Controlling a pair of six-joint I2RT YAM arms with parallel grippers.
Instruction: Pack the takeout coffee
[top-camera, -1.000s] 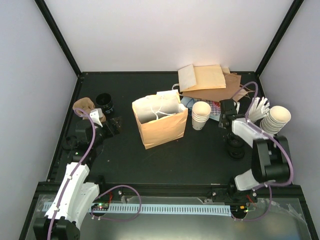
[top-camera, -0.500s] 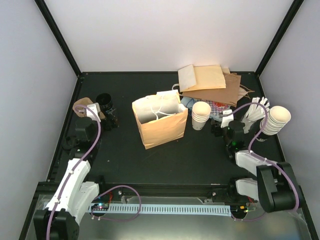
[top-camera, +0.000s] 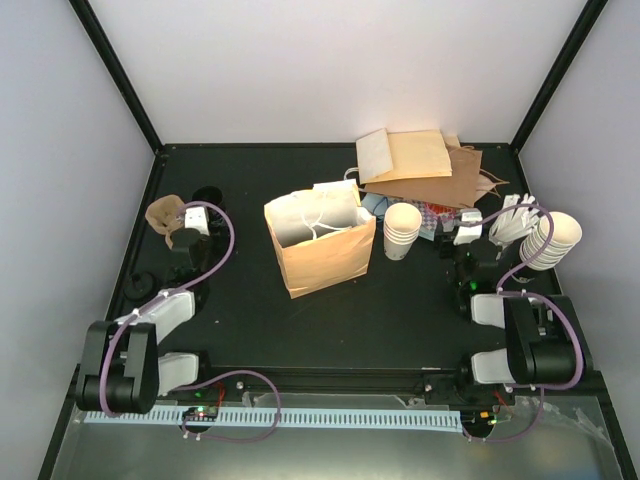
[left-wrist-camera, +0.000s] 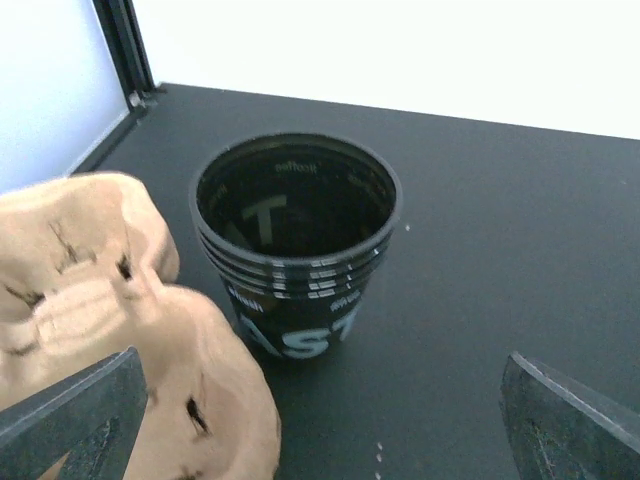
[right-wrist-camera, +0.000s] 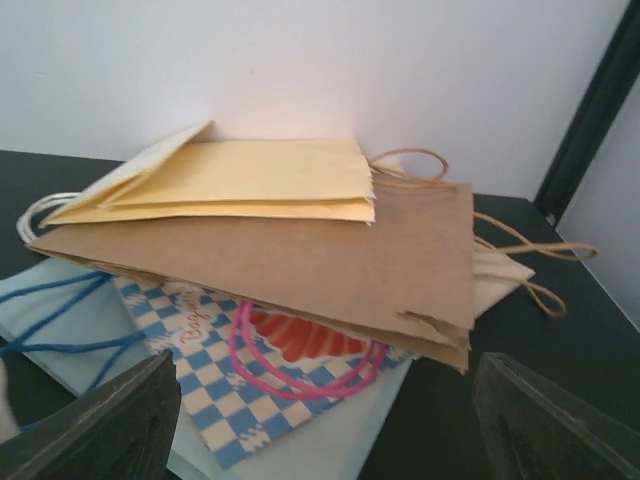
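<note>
Both arms had folded back toward their bases over the last second. That left the left gripper (left-wrist-camera: 322, 372) well left of the brown paper bag (top-camera: 320, 252), fingers spread and empty before a stack of black cups (left-wrist-camera: 293, 240), and the right gripper (right-wrist-camera: 325, 362) right of the bag, likewise spread and empty, facing a pile of flat bags (right-wrist-camera: 300, 240). I could not find the takeout coffee in any view; since the bag stood upright and open, I judged the cup probably inside it and the packing nearly done.

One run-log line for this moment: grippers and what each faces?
left gripper: open, faces black cups | right gripper: open, faces flat bags
</note>
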